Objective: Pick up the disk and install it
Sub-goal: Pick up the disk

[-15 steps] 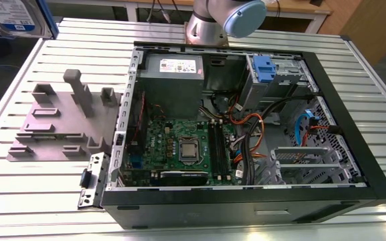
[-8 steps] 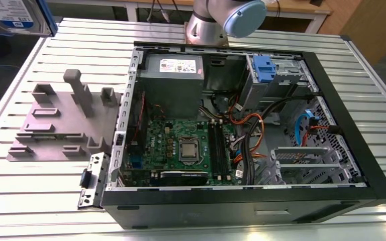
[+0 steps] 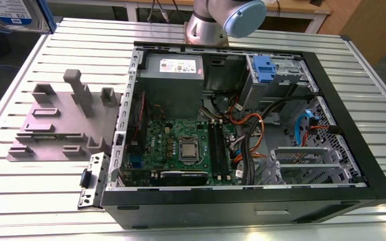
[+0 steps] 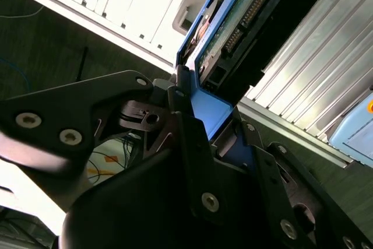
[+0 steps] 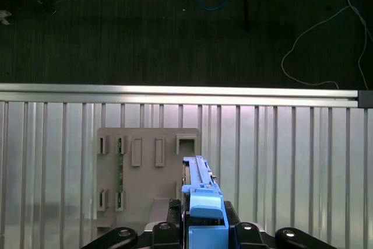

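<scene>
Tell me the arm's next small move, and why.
Probably carry the disk toward the open computer case. The gripper is shut on its blue carrier, and in the first wrist view the disk hangs above the slatted table by the grey fixture plate, outside the case.

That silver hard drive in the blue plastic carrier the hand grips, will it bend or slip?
Probably stiff: the silver-grey hard drive looks like a solid block with a circuit board. Likely heavy for its size. The hand pinches the smooth blue plastic carrier near one end, so it might pivot or slip.
</scene>
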`<action>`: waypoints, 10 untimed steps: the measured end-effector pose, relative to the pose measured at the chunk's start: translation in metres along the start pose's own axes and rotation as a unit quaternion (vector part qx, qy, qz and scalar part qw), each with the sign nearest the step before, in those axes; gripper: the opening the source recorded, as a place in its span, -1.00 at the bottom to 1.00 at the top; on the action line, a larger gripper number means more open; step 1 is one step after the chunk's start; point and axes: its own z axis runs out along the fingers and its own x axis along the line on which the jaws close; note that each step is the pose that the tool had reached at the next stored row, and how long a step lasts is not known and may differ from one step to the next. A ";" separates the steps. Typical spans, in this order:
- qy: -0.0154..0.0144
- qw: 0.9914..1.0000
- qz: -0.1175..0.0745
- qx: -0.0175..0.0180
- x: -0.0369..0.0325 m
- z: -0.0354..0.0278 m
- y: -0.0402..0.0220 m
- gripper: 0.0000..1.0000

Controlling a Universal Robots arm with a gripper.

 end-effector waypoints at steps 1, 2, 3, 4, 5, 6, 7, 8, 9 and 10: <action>0.000 1.000 0.000 0.000 0.0000 0.0000 0.0000 -0.27; 0.000 1.000 0.000 0.000 0.0000 0.0000 0.0000 -0.27; 0.000 1.000 0.000 0.000 0.0000 0.0000 0.0000 -0.27; 0.000 1.000 0.000 0.000 0.0000 -0.0001 0.0000 -0.27; 0.000 1.000 0.000 0.000 0.0000 -0.0001 0.0000 -0.27; 0.000 1.000 0.000 0.000 0.0000 -0.0001 0.0000 -0.27; 0.000 1.000 0.000 0.000 0.0000 -0.0001 0.0000 -0.27; 0.000 1.000 0.000 0.000 0.0000 -0.0001 0.0000 -0.27; 0.000 1.000 0.000 0.000 0.0000 -0.0001 0.0000 -0.27; 0.000 1.000 0.000 0.000 0.0000 -0.0002 0.0000 -0.27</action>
